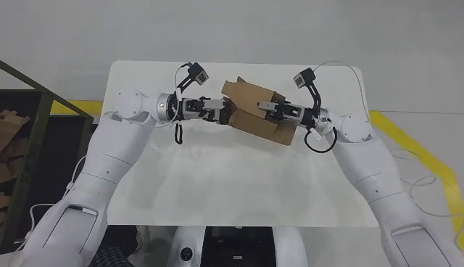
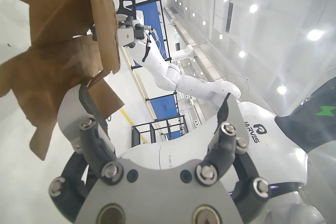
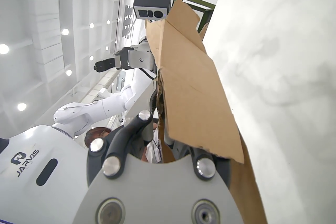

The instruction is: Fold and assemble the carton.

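A brown cardboard carton [image 1: 254,111], partly unfolded with loose flaps, is held above the far middle of the white table [image 1: 239,187]. My right gripper [image 1: 265,107] comes in from the right and is shut on one of its walls. In the right wrist view the carton [image 3: 189,83] runs between that gripper's [image 3: 160,117] fingers and hides one of them. My left gripper [image 1: 220,112] is at the carton's left side. In the left wrist view it [image 2: 157,101] stands wide open, one finger [image 2: 89,104] beside a lower flap of the carton [image 2: 52,57], nothing gripped.
A dark green rack [image 1: 18,133] holding flat cardboard pieces stands off the table's left side. Yellow floor lines [image 1: 406,140] run past both ends of the table. The near half of the table is bare.
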Tool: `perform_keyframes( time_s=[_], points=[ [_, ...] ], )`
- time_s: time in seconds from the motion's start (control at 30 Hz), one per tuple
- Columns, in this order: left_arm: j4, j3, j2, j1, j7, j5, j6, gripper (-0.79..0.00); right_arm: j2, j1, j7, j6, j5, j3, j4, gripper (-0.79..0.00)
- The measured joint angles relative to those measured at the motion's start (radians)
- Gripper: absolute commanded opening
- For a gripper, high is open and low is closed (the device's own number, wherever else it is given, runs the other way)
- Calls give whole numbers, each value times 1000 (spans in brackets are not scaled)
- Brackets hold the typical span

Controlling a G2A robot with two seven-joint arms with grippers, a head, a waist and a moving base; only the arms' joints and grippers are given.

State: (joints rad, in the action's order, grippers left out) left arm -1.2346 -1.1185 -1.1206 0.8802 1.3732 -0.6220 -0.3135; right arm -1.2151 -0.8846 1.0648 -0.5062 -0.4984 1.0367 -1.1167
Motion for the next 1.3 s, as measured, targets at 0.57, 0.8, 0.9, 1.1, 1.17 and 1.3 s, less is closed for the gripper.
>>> perform_keyframes(
  time_s=[0.57, 0.8, 0.9, 1.1, 1.17, 1.3],
  points=[
    [37, 52, -17, -36, -6, 0, -1, 0, -7, -23, -76, 30, 16, 1, -47, -785],
    [42, 40, -15, -39, -10, -3, -8, 0, -6, -45, -125, 56, 36, 12, -61, -785],
    [43, 32, -14, -38, -14, -3, -8, 0, -5, -52, -138, 62, 44, 16, -67, -785],
    [43, 19, -11, -36, -21, -4, -6, 0, -5, -70, -162, 76, 60, 18, -80, -785],
    [39, 17, -11, -35, -23, -4, -4, 0, -5, -74, -160, 77, 66, 16, -86, -785],
    [28, 16, -10, -30, -23, -1, -3, 0, -6, -78, -172, 78, 74, 19, -90, -785]
  ],
)
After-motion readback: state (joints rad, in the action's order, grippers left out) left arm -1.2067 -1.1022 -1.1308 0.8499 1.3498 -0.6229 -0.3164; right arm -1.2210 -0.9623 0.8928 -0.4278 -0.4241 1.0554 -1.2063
